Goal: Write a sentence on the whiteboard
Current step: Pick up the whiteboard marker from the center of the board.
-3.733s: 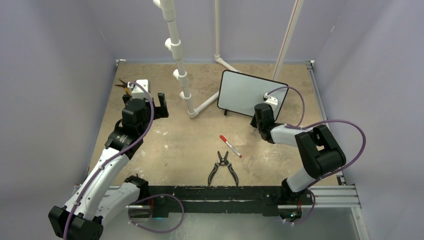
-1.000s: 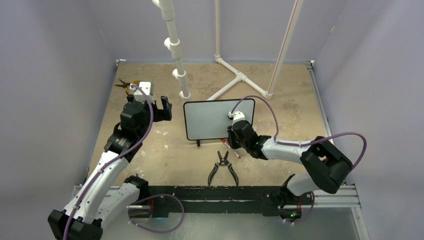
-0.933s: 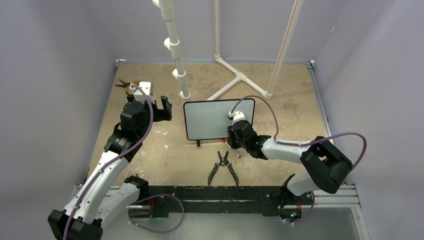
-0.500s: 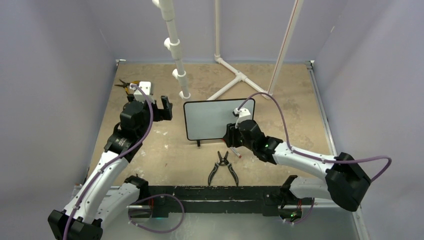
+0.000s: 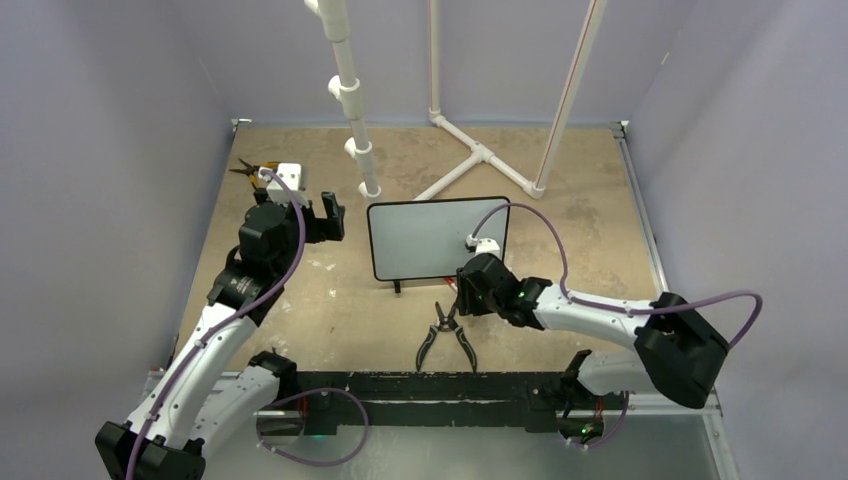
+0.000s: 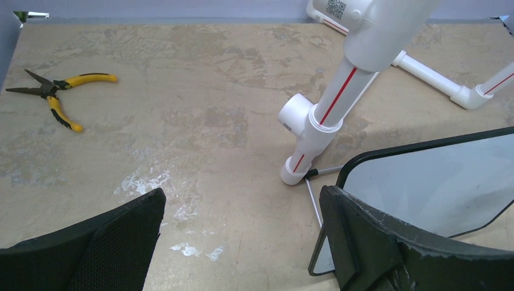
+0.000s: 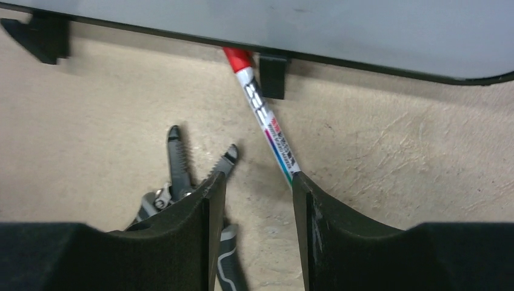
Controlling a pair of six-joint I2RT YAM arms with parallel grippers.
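At the centre of the overhead view the whiteboard (image 5: pixel 425 240) stands on its feet, the right gripper (image 7: pixel 259 179) just below it, fingers partly apart and empty beside a marker (image 7: pixel 267 130) and pliers (image 7: pixel 179 163), the left gripper (image 6: pixel 242 197) wide open, empty.

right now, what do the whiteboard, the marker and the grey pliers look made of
Whiteboard: smooth, faintly glossy white panel, thin black frame and feet, probably plastic.
Marker: shiny white plastic barrel with printed label, red cap.
Pliers: dull dark metal serrated jaws; grey-and-black handles look rubbery, uncertain.
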